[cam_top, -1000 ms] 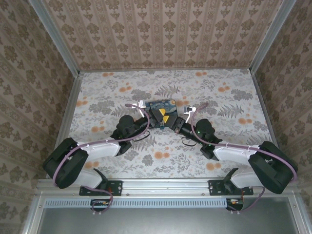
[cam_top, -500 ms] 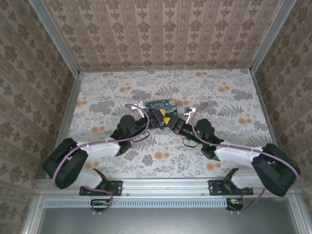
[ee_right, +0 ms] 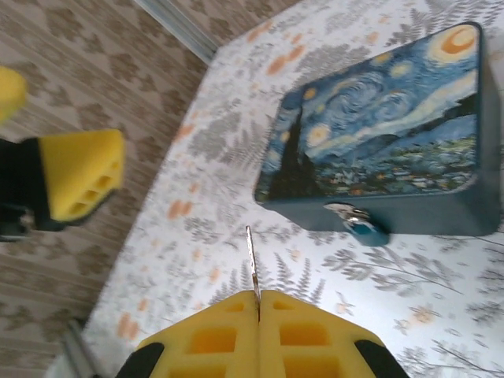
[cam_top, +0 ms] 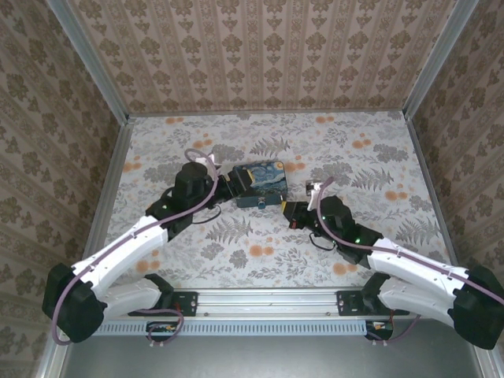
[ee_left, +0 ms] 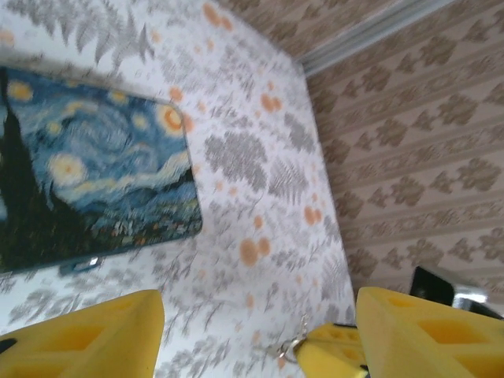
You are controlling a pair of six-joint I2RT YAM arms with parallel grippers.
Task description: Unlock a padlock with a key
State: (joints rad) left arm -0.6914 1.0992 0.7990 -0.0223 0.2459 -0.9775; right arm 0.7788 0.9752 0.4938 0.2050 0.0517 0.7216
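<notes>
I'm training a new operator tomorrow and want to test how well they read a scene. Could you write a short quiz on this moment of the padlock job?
1. True or false: the right gripper is shut on the key.
2. Where is the padlock? A) hanging on the near wall of the painted box; B) lying on top of the lid; C) between the right gripper's fingers.
3. Fill in: the left gripper has its jaws ____, with nothing between them.

Key: 1 true; 2 A; 3 open.
</notes>
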